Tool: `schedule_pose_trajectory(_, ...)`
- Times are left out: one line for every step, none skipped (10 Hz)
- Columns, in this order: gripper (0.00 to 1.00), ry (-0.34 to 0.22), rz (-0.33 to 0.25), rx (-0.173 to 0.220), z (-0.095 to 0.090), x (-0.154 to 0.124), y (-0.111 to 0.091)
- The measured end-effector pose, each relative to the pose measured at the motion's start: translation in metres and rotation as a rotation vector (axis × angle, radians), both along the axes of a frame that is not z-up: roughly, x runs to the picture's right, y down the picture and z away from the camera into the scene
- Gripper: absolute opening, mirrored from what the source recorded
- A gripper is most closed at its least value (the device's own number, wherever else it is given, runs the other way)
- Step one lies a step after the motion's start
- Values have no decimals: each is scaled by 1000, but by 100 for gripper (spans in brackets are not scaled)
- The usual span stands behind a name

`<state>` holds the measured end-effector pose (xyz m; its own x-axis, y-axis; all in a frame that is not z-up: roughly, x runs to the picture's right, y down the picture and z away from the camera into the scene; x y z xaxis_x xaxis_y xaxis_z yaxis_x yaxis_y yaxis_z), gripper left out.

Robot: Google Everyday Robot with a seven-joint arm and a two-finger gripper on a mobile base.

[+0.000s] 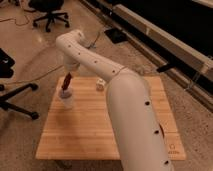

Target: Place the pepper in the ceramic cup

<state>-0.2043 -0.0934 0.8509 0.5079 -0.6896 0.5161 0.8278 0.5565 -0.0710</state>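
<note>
The slim dark red pepper (pixel 66 83) hangs almost upright from my gripper (pixel 70 74), tilted slightly, at the left side of the wooden table (pixel 90 125). Its lower end is at the rim of the small white ceramic cup (pixel 66 100), which stands upright directly below it. The gripper points down from the end of the white arm (pixel 95 60) and is shut on the pepper's upper end. I cannot tell whether the pepper's tip touches the cup's inside.
A small whitish cube-like block (pixel 100 85) lies on the table to the right of the cup, next to the arm. Office chairs stand on the floor at the far left (pixel 15 95) and at the back (pixel 50 15). A long rail (pixel 165 40) runs along the right.
</note>
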Motion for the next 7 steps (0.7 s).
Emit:
schedule_pose_trajectory(0, -5, 1, -3, 4, -1, 1)
schedule_pose_trajectory(0, -3, 3, -14, 7, -2, 2)
schedule_pose_trajectory(0, 0, 1, -23, 6, -2, 7)
schedule_pose_trajectory(0, 0, 3, -27, 5, -3, 11)
schedule_pose_trajectory(0, 2, 11, -33, 7, -2, 12)
schedule_pose_trajectory(0, 5, 16, -39, 10, 1, 14)
schedule_pose_trajectory(0, 5, 18, -41, 11, 2, 16)
